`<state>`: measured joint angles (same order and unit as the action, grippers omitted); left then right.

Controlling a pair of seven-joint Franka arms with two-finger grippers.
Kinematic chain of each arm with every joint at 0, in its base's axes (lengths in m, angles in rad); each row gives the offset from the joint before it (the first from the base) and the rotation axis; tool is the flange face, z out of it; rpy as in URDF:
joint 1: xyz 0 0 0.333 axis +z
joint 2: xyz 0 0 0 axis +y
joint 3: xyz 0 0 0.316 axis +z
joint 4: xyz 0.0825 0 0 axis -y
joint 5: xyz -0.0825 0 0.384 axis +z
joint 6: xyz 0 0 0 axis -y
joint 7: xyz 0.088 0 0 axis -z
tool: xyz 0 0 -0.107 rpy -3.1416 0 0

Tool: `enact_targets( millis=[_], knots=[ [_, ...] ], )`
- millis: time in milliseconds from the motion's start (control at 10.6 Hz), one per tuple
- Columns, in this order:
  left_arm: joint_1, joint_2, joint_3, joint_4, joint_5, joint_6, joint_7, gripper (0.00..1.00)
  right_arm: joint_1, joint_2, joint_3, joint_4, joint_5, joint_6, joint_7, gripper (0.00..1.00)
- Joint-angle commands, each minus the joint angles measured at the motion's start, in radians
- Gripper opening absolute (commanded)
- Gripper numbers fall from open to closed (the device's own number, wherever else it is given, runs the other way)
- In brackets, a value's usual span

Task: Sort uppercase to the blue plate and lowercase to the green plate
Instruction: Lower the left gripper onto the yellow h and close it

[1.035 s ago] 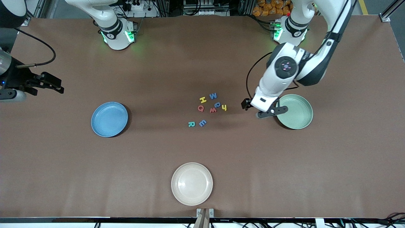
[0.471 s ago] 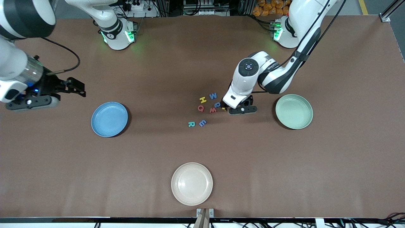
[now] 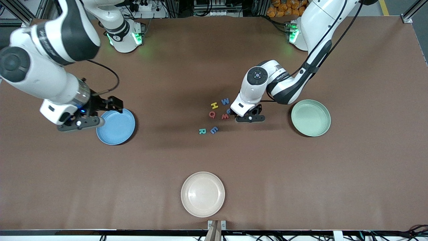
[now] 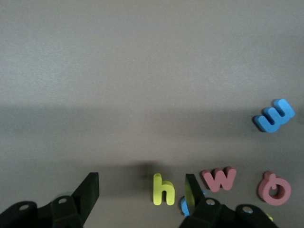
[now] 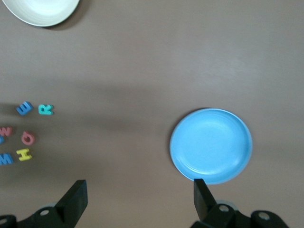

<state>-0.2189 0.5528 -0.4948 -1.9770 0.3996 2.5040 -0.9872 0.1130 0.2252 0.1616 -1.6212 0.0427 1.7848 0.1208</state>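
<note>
- The left gripper [image 4: 141, 190] is still above the letter cluster, fingers apart over the yellow h [image 4: 163, 190], not gripping it.
- The red w [image 4: 220, 178] lies just beside it.
- The right gripper [image 3: 106, 109] hovers, wide open and empty, over the blue plate [image 3: 117, 128]'s rim.
- The green plate [image 3: 311, 117] sits near the left arm's end, empty.

Letters [image 3: 217, 115] lie between blue plate [image 3: 115, 126] and green plate [image 3: 310, 117]
</note>
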Motion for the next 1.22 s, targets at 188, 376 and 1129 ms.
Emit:
enact_targets(
  millis=[188, 376, 1129],
  knots=[
    [-0.025, 0.076, -0.004, 0.018, 0.085, 0.062, -0.053, 0.8, 0.011, 0.071, 0.027, 0.007, -0.006, 0.067, 0.063, 0.95],
    [-0.039, 0.102, -0.004, 0.03, 0.111, 0.067, -0.082, 0.8, 0.005, 0.085, 0.029, 0.007, -0.003, 0.07, 0.063, 0.93],
    [-0.008, 0.078, -0.002, 0.014, 0.131, 0.059, -0.039, 0.61, 0.022, 0.128, 0.033, 0.014, 0.011, 0.131, 0.082, 0.73]
  ],
)
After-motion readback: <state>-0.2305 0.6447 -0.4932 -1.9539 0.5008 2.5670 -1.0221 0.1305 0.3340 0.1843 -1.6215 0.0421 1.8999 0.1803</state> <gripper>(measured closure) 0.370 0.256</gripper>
